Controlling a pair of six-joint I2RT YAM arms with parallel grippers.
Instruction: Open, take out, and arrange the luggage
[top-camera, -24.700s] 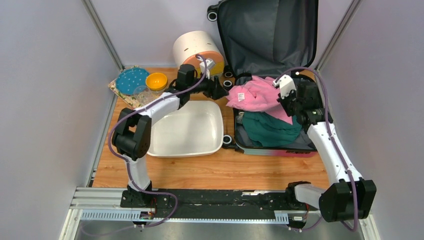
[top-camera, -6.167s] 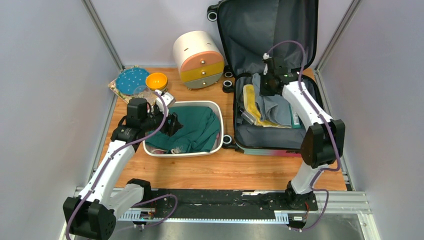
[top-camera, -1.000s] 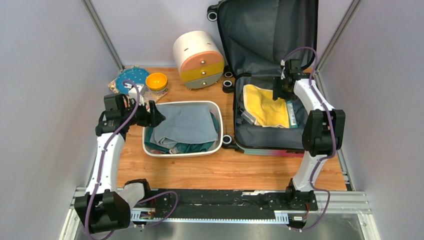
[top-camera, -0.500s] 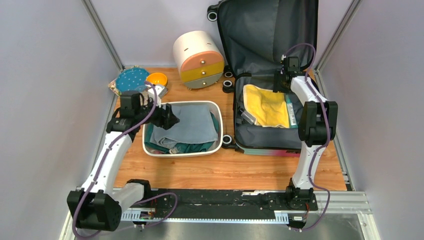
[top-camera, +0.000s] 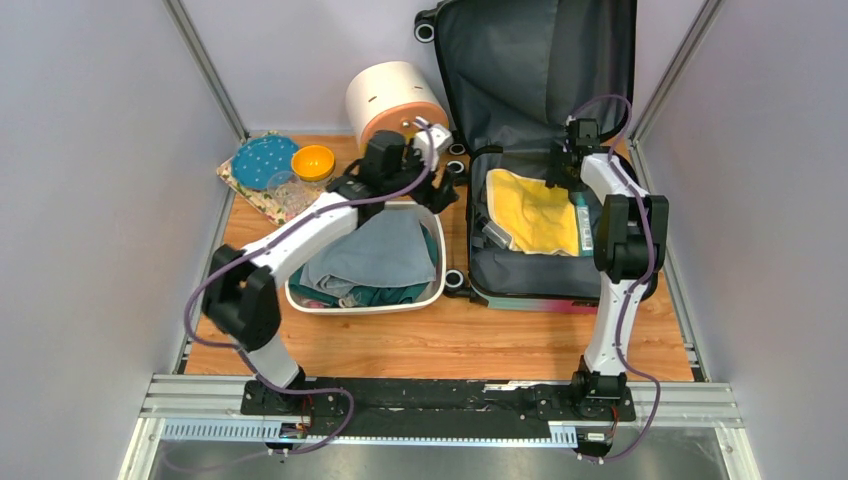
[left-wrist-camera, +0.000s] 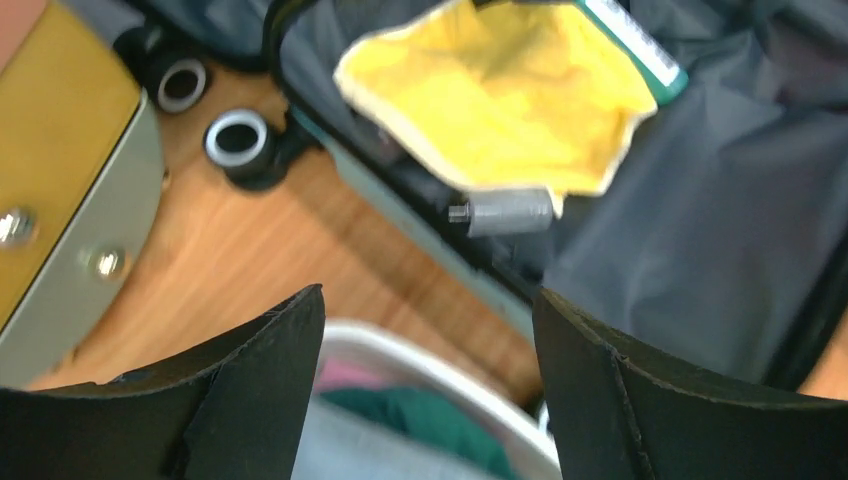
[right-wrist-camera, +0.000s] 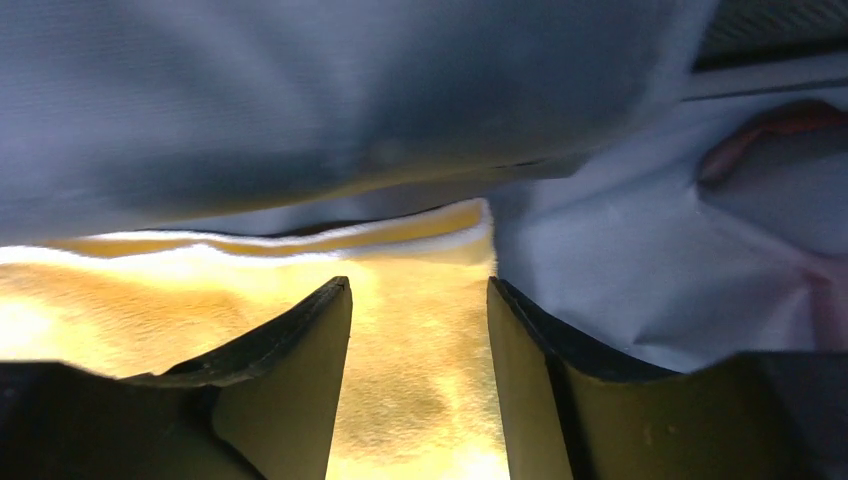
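We hold our left hand (left-wrist-camera: 430, 300) released beside the luggage (top-camera: 530, 70), and our right hand (right-wrist-camera: 418, 285) released over the yellow cloth (top-camera: 535, 212) inside.

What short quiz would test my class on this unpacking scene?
1. Which cloth lies on top in the basin? A grey, B pink, C yellow.
2. True or false: the suitcase stands open.
3. Which gripper is at the yellow cloth?
Key: 1 A, the grey cloth; 2 true; 3 the right gripper.
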